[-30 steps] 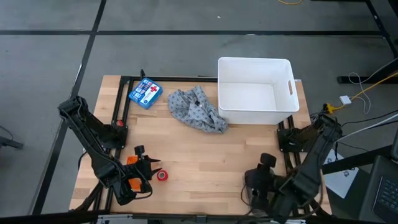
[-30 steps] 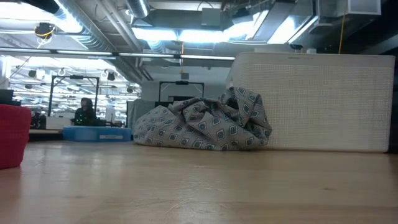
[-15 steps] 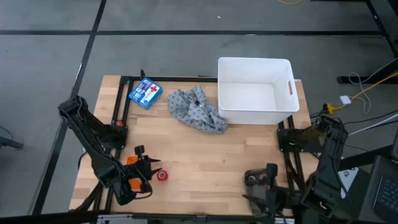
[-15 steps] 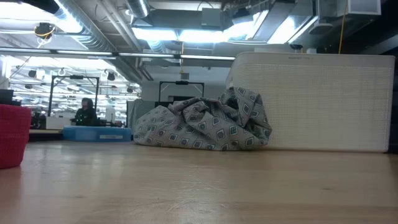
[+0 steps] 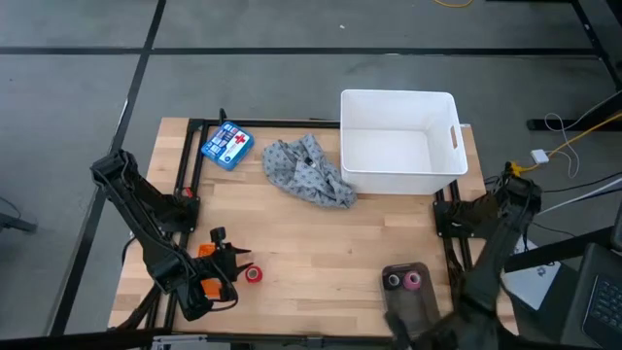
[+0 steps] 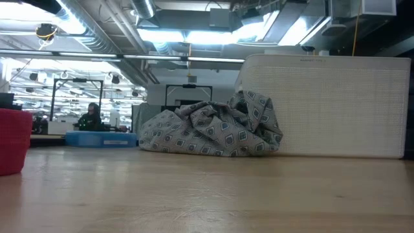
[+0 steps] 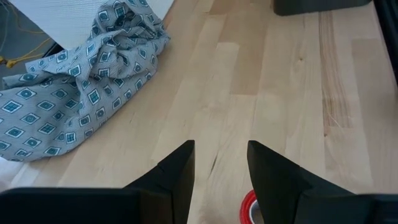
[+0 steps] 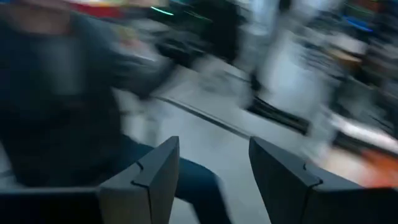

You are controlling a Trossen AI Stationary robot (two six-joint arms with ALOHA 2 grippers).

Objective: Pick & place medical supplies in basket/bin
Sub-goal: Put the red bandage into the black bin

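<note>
A red tape roll [image 5: 254, 275] lies on the table at the near left and also shows in the low view [image 6: 13, 141]. My left gripper [image 5: 236, 264] is open just beside it, touching nothing; the roll's edge [image 7: 249, 208] shows next to one finger. A small flat tray [image 5: 406, 292] lies at the near right and holds a pink roll [image 5: 413, 280] and a black roll [image 5: 393, 281]. The grey patterned cloth [image 5: 309, 172] lies crumpled against the white tub [image 5: 398, 143]. My right gripper [image 8: 211, 180] is open and empty, blurred at the near edge. The yellowish piece is out of view.
A blue box with a red cross [image 5: 226, 145] lies at the far left. The white tub stands at the far right with the cloth [image 6: 210, 129] against its wall [image 6: 323, 107]. Bare wood lies between the cloth and the near edge. A person shows in the room behind.
My right gripper has drawn back from over the small tray toward the table's near right edge. That has uncovered the tray with the pink and black rolls lying in it.
</note>
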